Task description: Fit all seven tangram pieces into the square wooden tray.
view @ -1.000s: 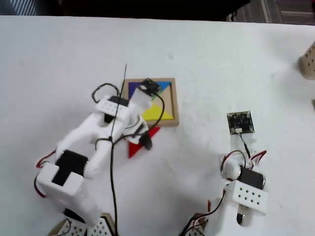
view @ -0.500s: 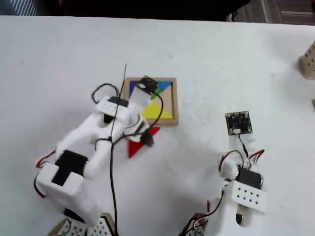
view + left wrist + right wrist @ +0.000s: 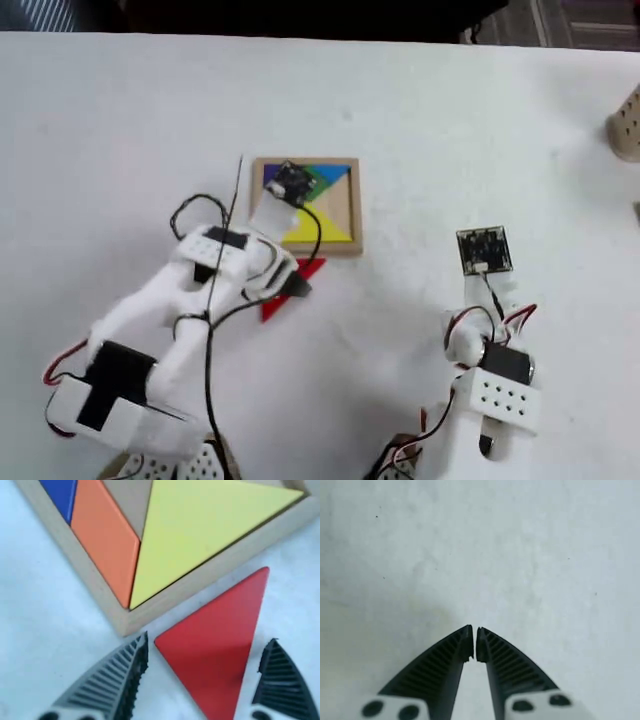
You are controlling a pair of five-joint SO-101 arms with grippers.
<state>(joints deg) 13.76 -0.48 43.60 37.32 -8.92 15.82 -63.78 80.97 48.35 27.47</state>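
L gripper (image 3: 207, 642) open, jaws either side of the red triangle (image 3: 220, 620), which lies flat on the table just near of the wooden tray (image 3: 95, 580), not in it. In the last sec the L arm drew back near-left off the tray to line up, so a grab looks next. R gripper (image 3: 474, 645) closed, empty, at right.

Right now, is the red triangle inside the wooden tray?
No, the red triangle lies on the white table, just outside the wooden tray's rim.

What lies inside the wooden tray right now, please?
Visible: yellow triangle, orange piece, blue piece and a wood-coloured patch. In the high view the left arm covers part of the tray.
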